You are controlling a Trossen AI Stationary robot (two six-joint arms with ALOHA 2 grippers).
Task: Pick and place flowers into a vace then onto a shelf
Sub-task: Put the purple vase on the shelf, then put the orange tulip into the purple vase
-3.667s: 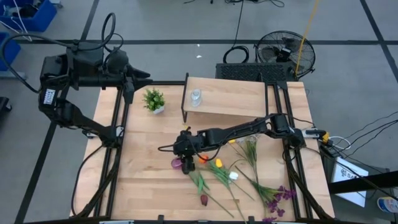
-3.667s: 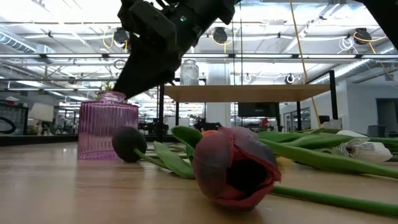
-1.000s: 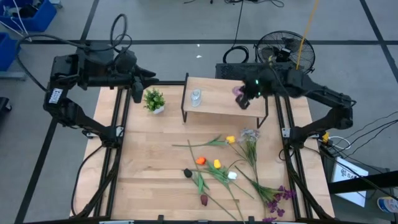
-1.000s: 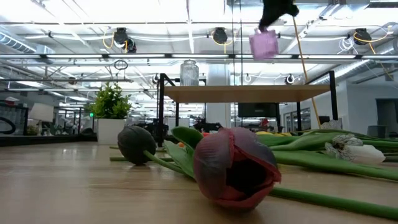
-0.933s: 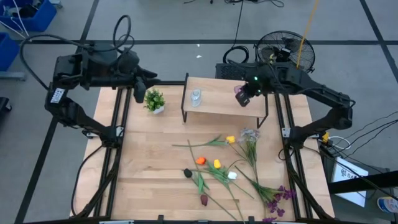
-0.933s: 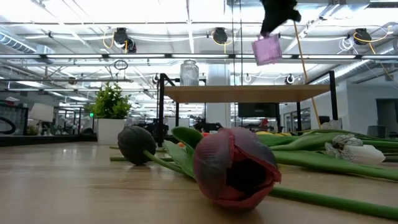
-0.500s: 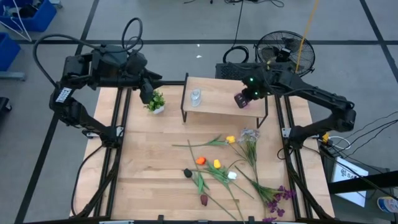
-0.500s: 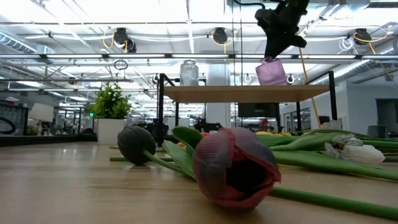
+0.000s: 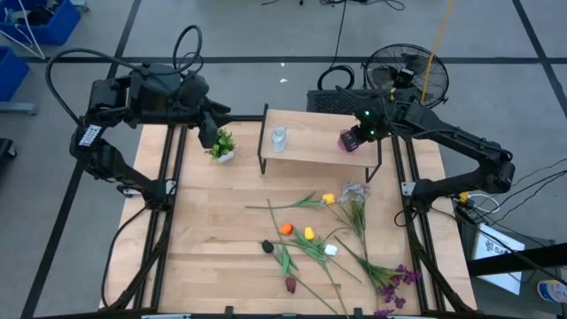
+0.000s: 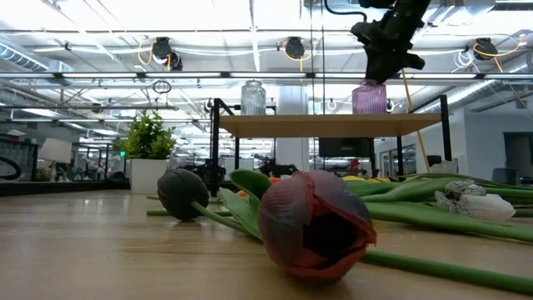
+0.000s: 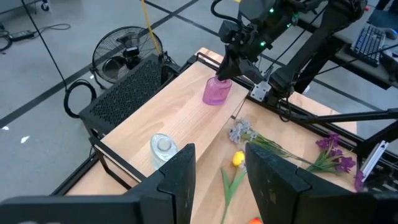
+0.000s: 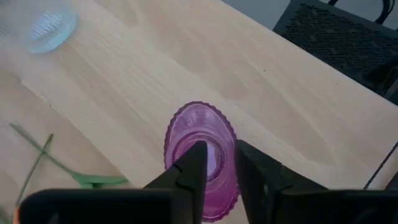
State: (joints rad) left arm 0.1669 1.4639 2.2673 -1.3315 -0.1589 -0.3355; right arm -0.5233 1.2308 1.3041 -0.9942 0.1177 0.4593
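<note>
A ribbed purple glass vase (image 9: 347, 142) stands upright and empty on the right part of the shelf (image 9: 310, 149), a light-wood plank on black legs (image 10: 329, 125). My right gripper (image 12: 219, 155) is above the vase (image 10: 369, 97), opening at its rim. The loose flowers (image 9: 310, 235) lie flat on the tabletop on the near side of the shelf; in the low view a dark red tulip head (image 10: 312, 223) is closest. My left gripper (image 11: 217, 180) is open and hovers over the potted plant (image 9: 220, 143), touching nothing. My right gripper is letting go of the vase's wall at the rim (image 12: 222, 163), one finger (image 12: 194, 158) inside the mouth and the other (image 12: 249, 163) outside. The fingers come from above, slanting down from the table's right. The vase stands upright with its base on the shelf (image 10: 369, 112).
A clear glass jar (image 9: 279, 138) stands on the shelf's left part. The small potted plant (image 10: 148, 150) sits on the table left of the shelf. A fan (image 9: 407, 75) and a black grille lie beyond the far edge. Bare wood shows on the table's left half.
My right gripper came down toward the shelf with the vase, which hung tilted in the air a second ago and now stands upright on the shelf's right part. My left gripper shifted a little to the right, ending above the potted plant.
</note>
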